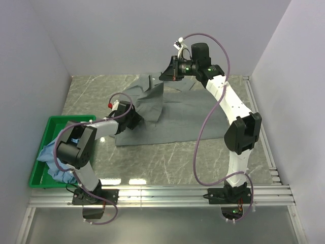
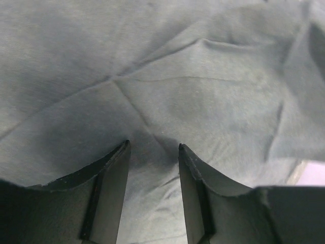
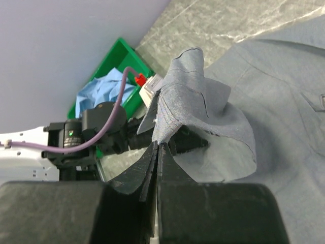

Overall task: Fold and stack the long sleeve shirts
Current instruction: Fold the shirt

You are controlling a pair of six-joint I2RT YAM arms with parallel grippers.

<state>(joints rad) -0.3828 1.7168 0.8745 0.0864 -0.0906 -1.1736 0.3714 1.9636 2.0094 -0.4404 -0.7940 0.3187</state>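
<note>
While the right gripper (image 1: 170,75) clamps a raised edge of the grey-green shirt (image 1: 177,114), spread mid-table, at its twelve o'clock, the left gripper (image 1: 141,121) rests on its nine o'clock side, jaws apart. The first fold seems in hand; next, that edge needs carrying across evenly.

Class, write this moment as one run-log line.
right fingers: shut on grey-green shirt edge, raised | left fingers: apart over shirt | blue shirt: in bin
</note>
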